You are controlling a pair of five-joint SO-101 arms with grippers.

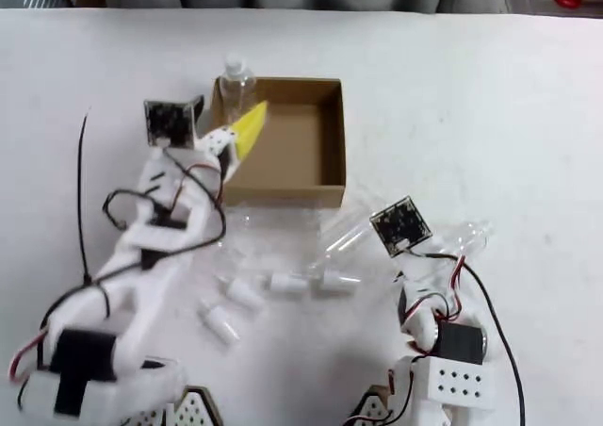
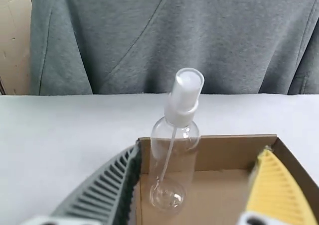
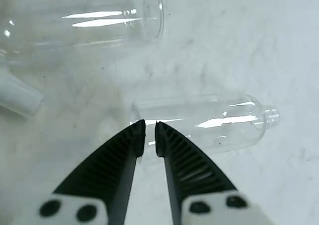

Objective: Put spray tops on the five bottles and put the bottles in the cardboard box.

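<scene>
A clear bottle with a white spray top [image 2: 175, 150] stands upright in the far left corner of the cardboard box [image 1: 325, 134]. My left gripper [image 2: 199, 155] is open around this bottle, its grey and yellow fingers [image 2: 271, 190] clear of it on either side. My right gripper [image 3: 148, 129] is shut, black tips just over the base end of a topless bottle [image 3: 214, 123] lying on the table. A second topless bottle [image 3: 84, 21] lies beyond it. In the high view the capped bottle [image 1: 236, 82] rises at the box's corner.
Several loose white spray tops [image 1: 287, 282] lie on the table in front of the box, one near my right gripper [image 3: 17, 93]. Clear bottles [image 1: 344, 233] lie between the box and the right arm [image 1: 443, 341]. The left arm's cables [image 1: 122, 209] trail across the left side.
</scene>
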